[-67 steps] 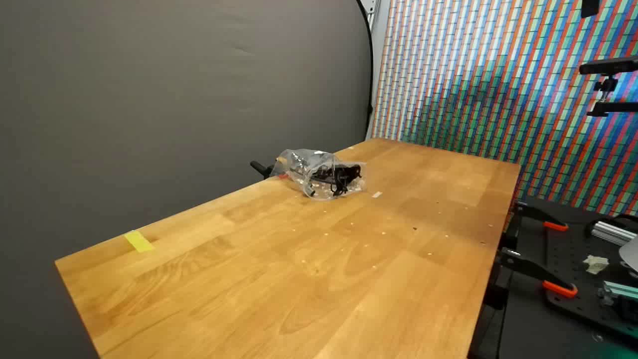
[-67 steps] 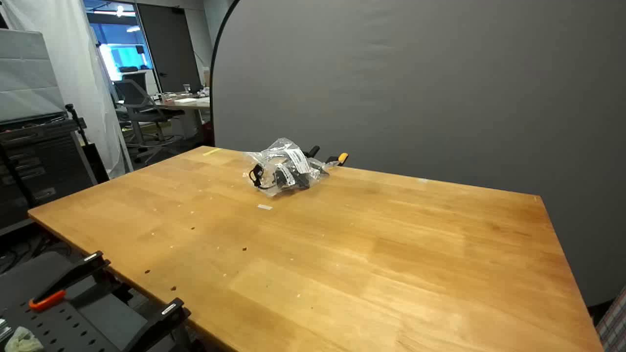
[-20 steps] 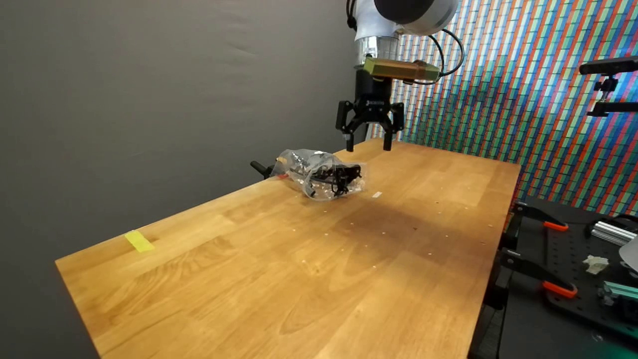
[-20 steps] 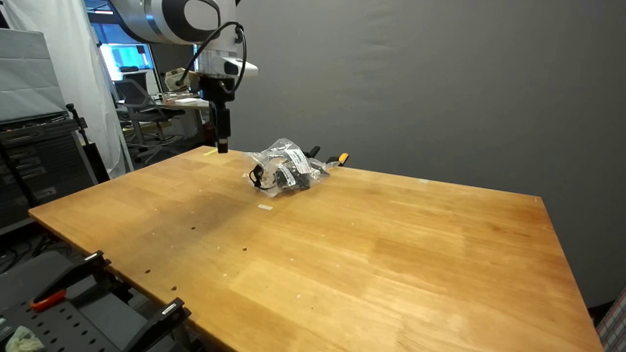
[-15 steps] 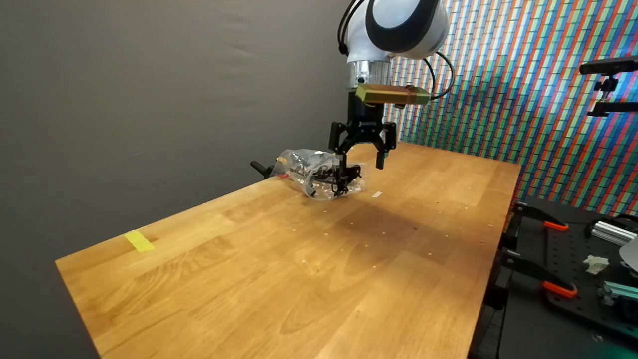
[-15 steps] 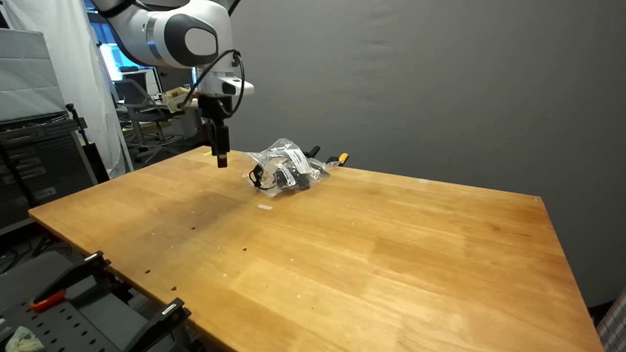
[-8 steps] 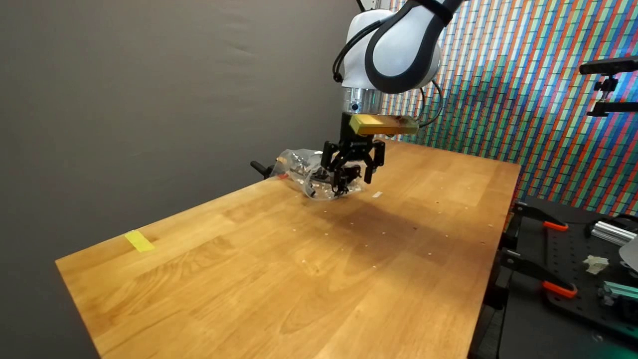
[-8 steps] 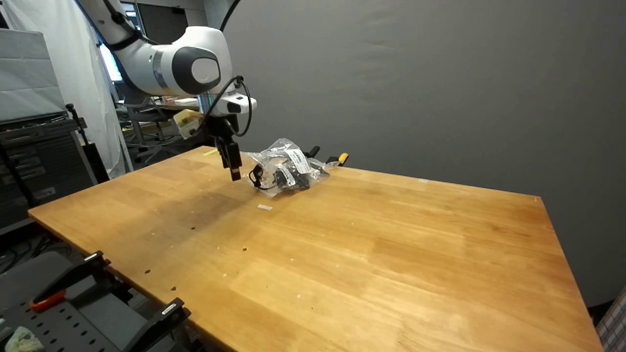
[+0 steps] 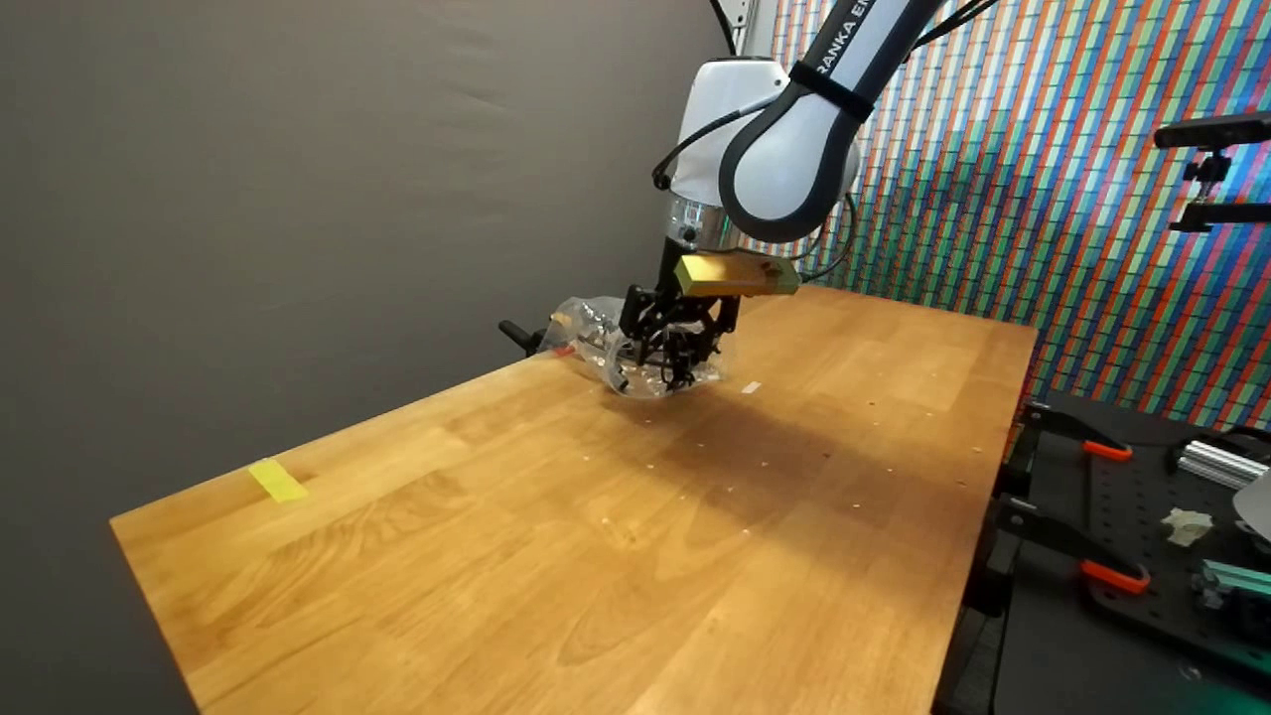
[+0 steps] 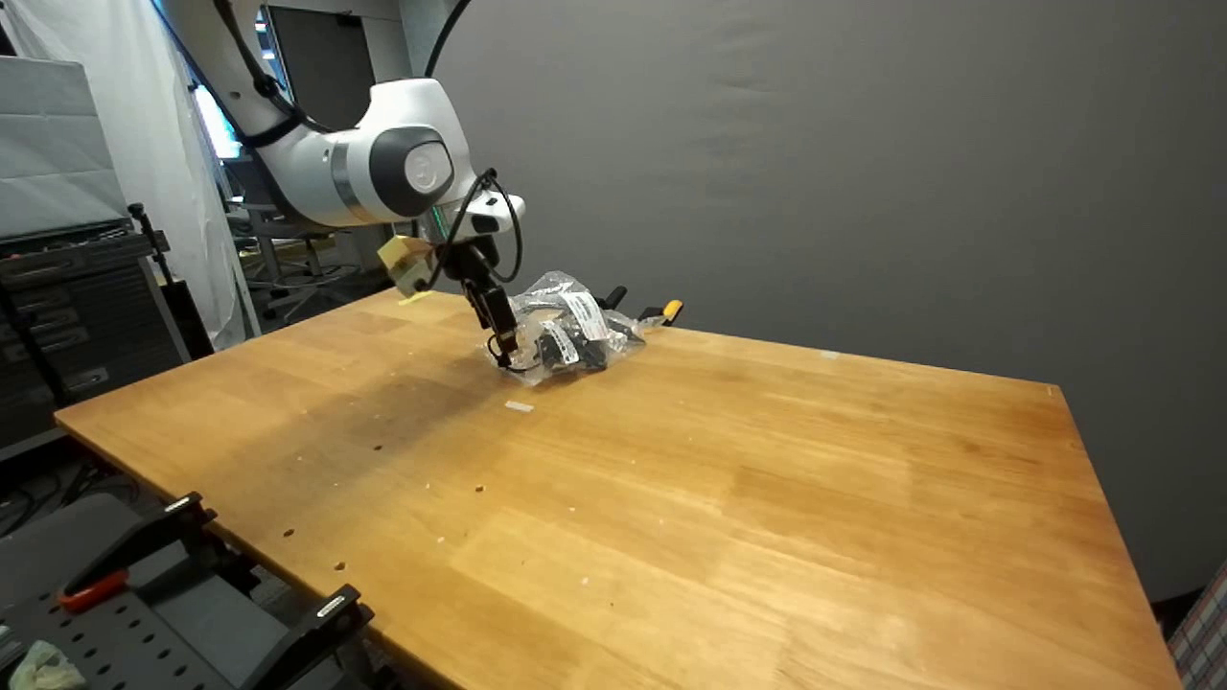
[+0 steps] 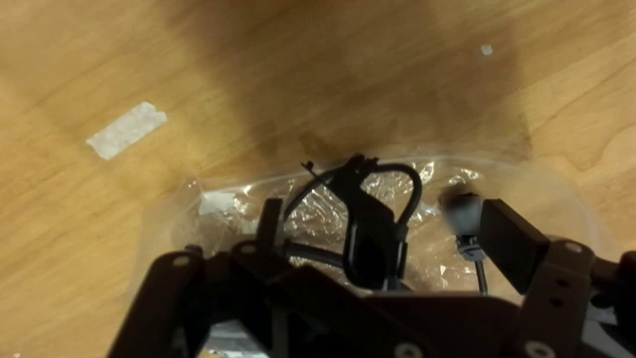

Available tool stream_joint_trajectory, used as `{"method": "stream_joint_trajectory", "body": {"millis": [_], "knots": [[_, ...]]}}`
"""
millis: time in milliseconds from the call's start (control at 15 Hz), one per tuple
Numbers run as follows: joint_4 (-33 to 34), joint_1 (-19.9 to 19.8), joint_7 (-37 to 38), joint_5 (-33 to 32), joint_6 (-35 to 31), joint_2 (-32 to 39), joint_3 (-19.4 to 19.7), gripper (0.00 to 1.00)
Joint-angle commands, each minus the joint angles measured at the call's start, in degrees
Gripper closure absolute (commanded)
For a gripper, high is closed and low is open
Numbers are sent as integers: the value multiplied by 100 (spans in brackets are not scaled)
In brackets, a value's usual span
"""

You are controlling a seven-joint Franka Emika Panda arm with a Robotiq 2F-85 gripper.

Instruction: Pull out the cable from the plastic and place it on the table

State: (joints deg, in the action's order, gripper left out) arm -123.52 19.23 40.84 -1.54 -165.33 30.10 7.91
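Note:
A clear plastic bag with black cables inside lies on the wooden table near its far edge; the bag also shows in an exterior view, with white labels. In the wrist view a looped black cable with a dark plug body lies in the bag. A thin cable with a grey connector lies to its right, partly blurred. My gripper is open, its fingers on either side of the black cable. In both exterior views the tilted gripper is down at the bag's cable end; contact is unclear.
Black clamp handles stand at the table edge behind the bag, one with a yellow tip. More clamps grip the opposite edge. White tape lies beside the bag. Yellow tape marks the table edge.
The arm has come into view from above, lowered and tilted, and moved toward the bag until the gripper is at its cable end. The gripper stays open. The bag has not visibly moved.

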Motion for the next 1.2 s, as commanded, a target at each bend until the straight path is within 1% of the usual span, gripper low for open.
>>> {"method": "stream_joint_trajectory", "body": {"millis": [0,133,200,267,333,400,600,733,933,1000,1067,1133], "knots": [[261,439,241,-154,-335,216,469,0],[312,645,287,-196,-390,289,704,0],[337,744,311,-223,-440,333,818,3],[344,843,325,-235,-481,351,922,10],[353,948,335,-258,-514,379,1039,28],[356,1065,350,-291,-550,398,1168,30],[367,1348,399,-396,-630,475,1514,56],[334,1521,419,-426,-695,476,1703,69],[272,1838,407,-484,-784,458,2018,94],[244,1929,396,-487,-773,435,2103,96],[212,1967,364,-463,-660,387,2123,96],[179,2025,356,-458,-612,359,2178,100]]}}
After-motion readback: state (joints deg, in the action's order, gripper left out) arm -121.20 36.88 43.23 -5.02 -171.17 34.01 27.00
